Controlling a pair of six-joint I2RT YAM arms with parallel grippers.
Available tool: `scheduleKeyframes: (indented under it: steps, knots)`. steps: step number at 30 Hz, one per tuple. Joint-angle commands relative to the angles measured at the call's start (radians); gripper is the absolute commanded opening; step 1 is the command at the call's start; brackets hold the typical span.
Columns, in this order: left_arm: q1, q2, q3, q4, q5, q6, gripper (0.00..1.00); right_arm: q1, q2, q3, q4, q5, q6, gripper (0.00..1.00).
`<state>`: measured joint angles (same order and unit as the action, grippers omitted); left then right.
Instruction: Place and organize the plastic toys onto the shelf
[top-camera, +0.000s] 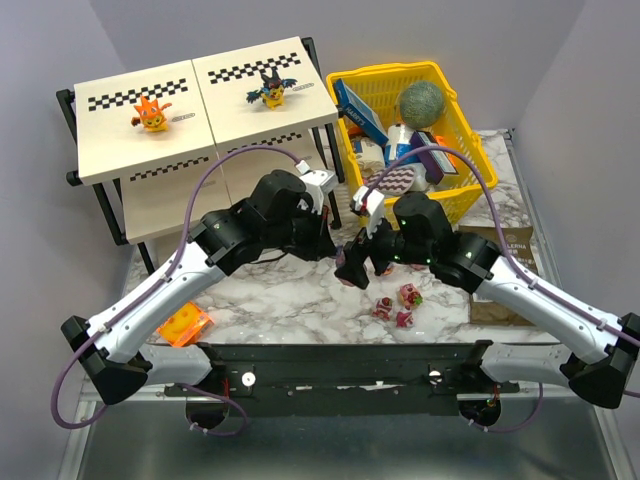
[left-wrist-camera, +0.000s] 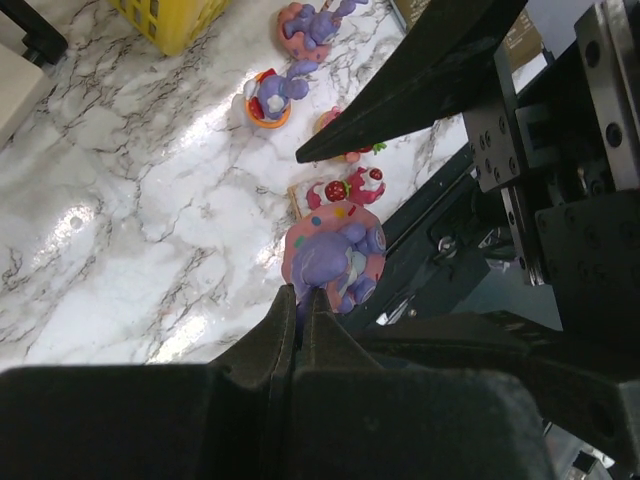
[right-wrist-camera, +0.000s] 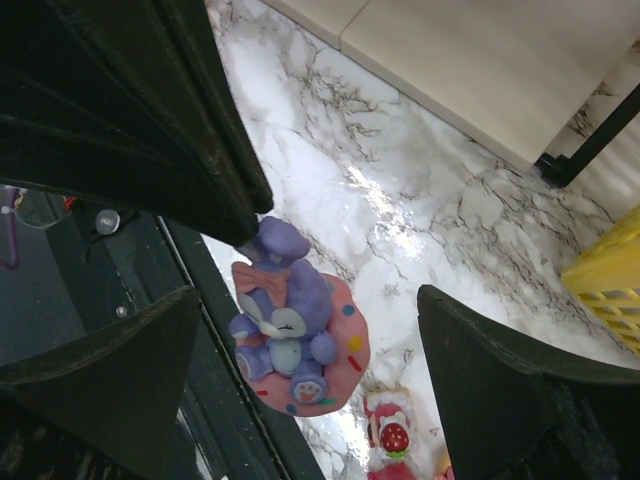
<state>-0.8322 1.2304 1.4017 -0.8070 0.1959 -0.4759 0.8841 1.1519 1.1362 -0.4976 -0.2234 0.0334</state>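
Observation:
My left gripper (left-wrist-camera: 300, 298) is shut on the ear of a purple bunny-eared toy (left-wrist-camera: 335, 260) seated on a pink disc, and holds it above the table's middle. My right gripper (right-wrist-camera: 308, 295) stands open with one finger on each side of that bunny (right-wrist-camera: 295, 330), not touching it. From above, the two grippers (top-camera: 340, 252) (top-camera: 362, 268) meet at mid-table. An orange toy (top-camera: 152, 113) and a black-and-yellow winged toy (top-camera: 271, 92) stand on the top of the shelf (top-camera: 110, 150). Small red-pink toys (top-camera: 404, 305) lie on the marble. Two more bunny toys (left-wrist-camera: 272, 97) (left-wrist-camera: 312, 25) stand further off.
A yellow basket (top-camera: 465, 130) with boxes and a green ball stands right of the shelf. A flat orange packet (top-camera: 185, 325) lies at the near left by the left arm. A strawberry toy (right-wrist-camera: 390, 440) lies just below the held bunny.

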Motion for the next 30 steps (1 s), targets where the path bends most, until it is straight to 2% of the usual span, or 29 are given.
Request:
scheduleKeyframes:
  steps: [1, 6, 10, 13, 14, 22, 23, 26, 28, 30]
  knots:
    - [0.018, -0.002, 0.04, -0.007, 0.042, 0.019, 0.0, 0.024, 0.014, 0.005, 0.051, 0.007, 0.005, 0.93]
    - [0.03, 0.0, 0.051, -0.015, 0.042, 0.022, 0.0, 0.029, 0.048, 0.011, 0.057, 0.104, 0.051, 0.83]
    - [0.047, 0.0, 0.059, -0.017, 0.065, 0.026, 0.0, 0.032, 0.058, 0.001, 0.077, 0.137, 0.076, 0.79]
    - [0.053, 0.001, 0.063, -0.024, 0.071, 0.033, 0.0, 0.033, 0.063, -0.009, 0.096, 0.16, 0.086, 0.69]
    - [0.054, 0.0, 0.063, -0.026, 0.073, 0.033, 0.0, 0.033, 0.065, -0.009, 0.097, 0.17, 0.089, 0.61]
    - [0.068, -0.009, 0.063, -0.024, 0.079, 0.039, 0.0, 0.036, 0.081, -0.004, 0.116, 0.17, 0.106, 0.26]
    - [0.071, -0.009, 0.063, -0.024, 0.077, 0.039, 0.0, 0.035, 0.084, -0.003, 0.117, 0.165, 0.111, 0.19]
    - [0.077, -0.012, 0.062, -0.018, 0.074, 0.039, 0.0, 0.038, 0.089, 0.005, 0.123, 0.157, 0.126, 0.1]
    - [0.079, -0.016, 0.063, -0.017, 0.054, 0.039, 0.08, 0.038, 0.095, 0.013, 0.126, 0.151, 0.137, 0.09]
    - [0.084, -0.02, 0.066, -0.017, 0.036, 0.039, 0.21, 0.038, 0.104, 0.028, 0.126, 0.142, 0.157, 0.08]
